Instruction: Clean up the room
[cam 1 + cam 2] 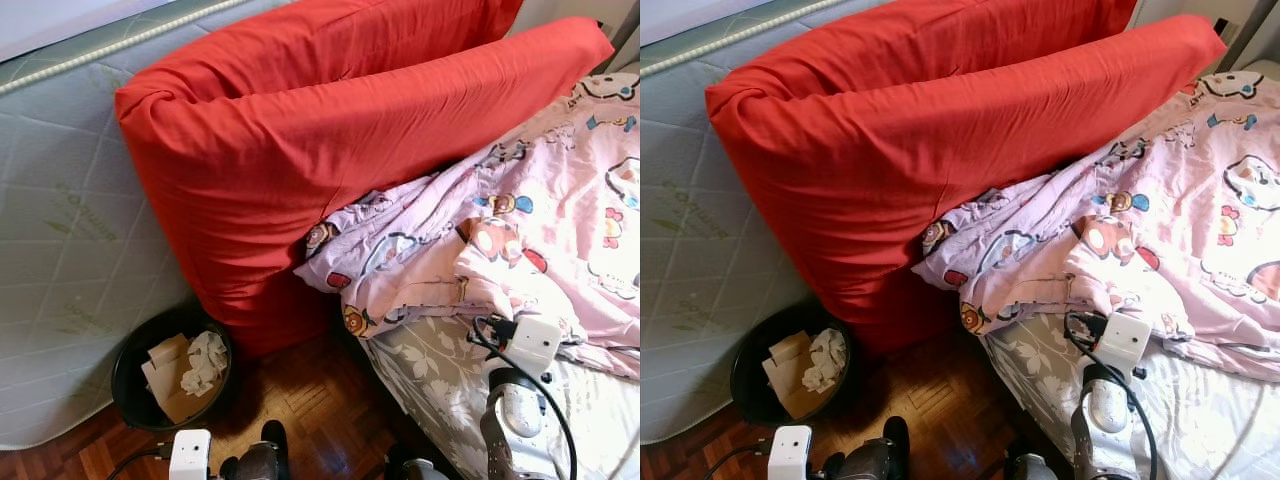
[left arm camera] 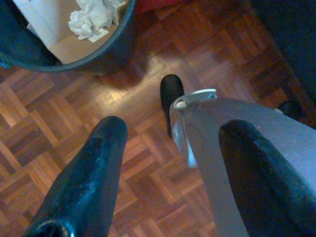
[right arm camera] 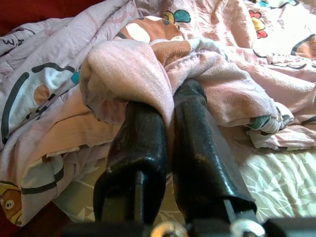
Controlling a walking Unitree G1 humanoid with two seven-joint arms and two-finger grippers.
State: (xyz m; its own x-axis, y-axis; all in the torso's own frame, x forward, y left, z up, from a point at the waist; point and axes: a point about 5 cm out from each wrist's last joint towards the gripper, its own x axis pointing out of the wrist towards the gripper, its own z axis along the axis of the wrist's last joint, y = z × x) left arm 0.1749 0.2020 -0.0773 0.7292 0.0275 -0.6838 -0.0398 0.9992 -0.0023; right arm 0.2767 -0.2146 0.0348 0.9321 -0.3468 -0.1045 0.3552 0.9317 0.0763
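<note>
A pink cartoon-print blanket (image 1: 545,215) lies rumpled over the bed, its bunched edge hanging near the bed's corner. My right gripper (image 3: 170,96) is shut on a fold of this blanket (image 3: 133,64), and the cloth drapes over both fingertips. In the eye views the right wrist (image 1: 528,342) sits at the blanket's near edge, over the leaf-print sheet (image 1: 430,370). My left gripper (image 2: 175,128) hangs low over the parquet floor (image 2: 64,113), open and holding nothing, close to a black bin (image 1: 128,385).
A big red folded mattress leans against the bed's side, above the bin. The bin holds cardboard (image 1: 170,385) and crumpled paper (image 1: 207,358). A pale quilted mattress (image 1: 60,230) stands on edge at the left. A strip of wooden floor (image 1: 310,400) runs between bin and bed.
</note>
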